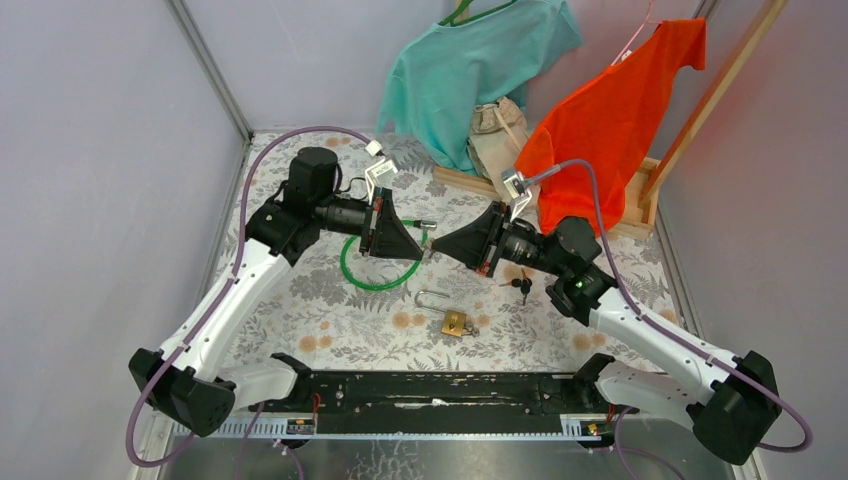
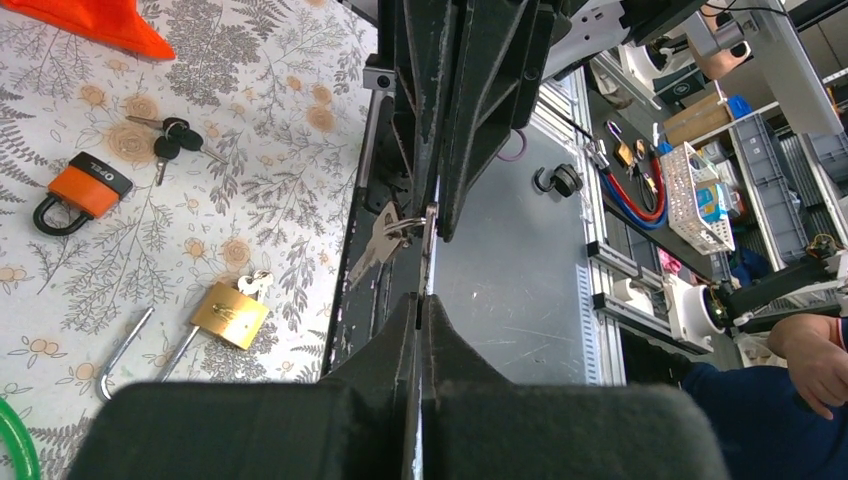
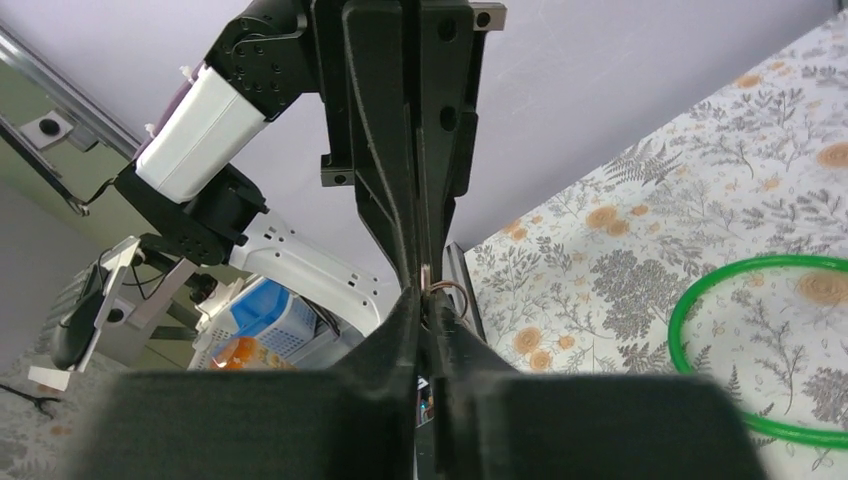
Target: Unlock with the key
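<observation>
My left gripper point(image 1: 422, 244) and right gripper point(image 1: 438, 243) meet tip to tip above the table. In the left wrist view a thin silver key point(image 2: 429, 252) shows edge-on between my left gripper point(image 2: 421, 298) and the right gripper point(image 2: 437, 215). A ring with a second key point(image 2: 383, 238) hangs from it. Both grippers look shut on the key. The right wrist view shows my right gripper point(image 3: 424, 295) closed at the ring point(image 3: 452, 293). A brass padlock point(image 1: 455, 323) lies below on the table, its shackle point(image 1: 430, 297) swung out and a key point(image 2: 256, 284) at its body.
A green ring point(image 1: 378, 277) lies under the left gripper. Black-headed keys point(image 1: 521, 285) lie by the right arm. An orange padlock point(image 2: 88, 186) lies beyond them. A wooden rack point(image 1: 700, 110) with teal and orange shirts stands at the back.
</observation>
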Controlling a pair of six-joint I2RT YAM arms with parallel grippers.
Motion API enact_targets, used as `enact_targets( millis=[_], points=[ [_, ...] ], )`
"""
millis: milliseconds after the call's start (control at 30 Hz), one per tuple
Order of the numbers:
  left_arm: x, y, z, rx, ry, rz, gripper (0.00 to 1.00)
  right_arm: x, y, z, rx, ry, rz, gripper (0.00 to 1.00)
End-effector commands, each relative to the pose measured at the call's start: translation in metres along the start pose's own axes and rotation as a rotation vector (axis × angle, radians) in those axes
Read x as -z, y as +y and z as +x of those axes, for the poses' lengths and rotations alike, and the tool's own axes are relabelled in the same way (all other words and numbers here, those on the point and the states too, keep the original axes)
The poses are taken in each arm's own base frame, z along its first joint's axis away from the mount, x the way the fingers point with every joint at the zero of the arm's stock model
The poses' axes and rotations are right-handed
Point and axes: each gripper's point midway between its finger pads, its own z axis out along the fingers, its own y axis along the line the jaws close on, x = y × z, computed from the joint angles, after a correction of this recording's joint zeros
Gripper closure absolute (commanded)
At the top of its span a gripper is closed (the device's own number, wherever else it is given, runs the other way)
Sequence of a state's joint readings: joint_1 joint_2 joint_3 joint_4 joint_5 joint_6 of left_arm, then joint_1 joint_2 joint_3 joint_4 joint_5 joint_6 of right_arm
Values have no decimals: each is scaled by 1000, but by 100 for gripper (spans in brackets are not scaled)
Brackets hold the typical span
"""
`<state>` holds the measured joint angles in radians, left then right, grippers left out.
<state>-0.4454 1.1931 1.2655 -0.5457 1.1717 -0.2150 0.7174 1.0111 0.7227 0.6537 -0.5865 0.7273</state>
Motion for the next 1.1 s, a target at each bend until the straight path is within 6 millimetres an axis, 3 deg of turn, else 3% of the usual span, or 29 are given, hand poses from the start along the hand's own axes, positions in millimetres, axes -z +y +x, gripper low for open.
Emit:
enact_targets(
  millis=[0,33,133,200,300,467,733,1067],
  points=[
    [2,-8,-7,-66,-3,2,100,-4,18,-20,53,-32,-39,75],
    [3,-7,-4,-61,9,-2,100,-2,14,-17,60,-10,-17,61],
    [5,-7,2,-58,49,-12,100,3,14,-27,151,35,37,42],
    [6,-7,7,-50,73,-11,100,6,18,-34,201,74,31,39],
    [7,-8,14,-35,100,-1,100,7,23,-35,228,166,-20,38],
    [8,-10,20,-25,132,9,100,2,20,-17,175,301,-113,41],
    [6,-12,20,-28,143,21,100,-6,16,-8,107,335,-182,42],
    [4,-9,19,-25,158,12,100,-8,3,9,24,386,-178,51]
  ],
)
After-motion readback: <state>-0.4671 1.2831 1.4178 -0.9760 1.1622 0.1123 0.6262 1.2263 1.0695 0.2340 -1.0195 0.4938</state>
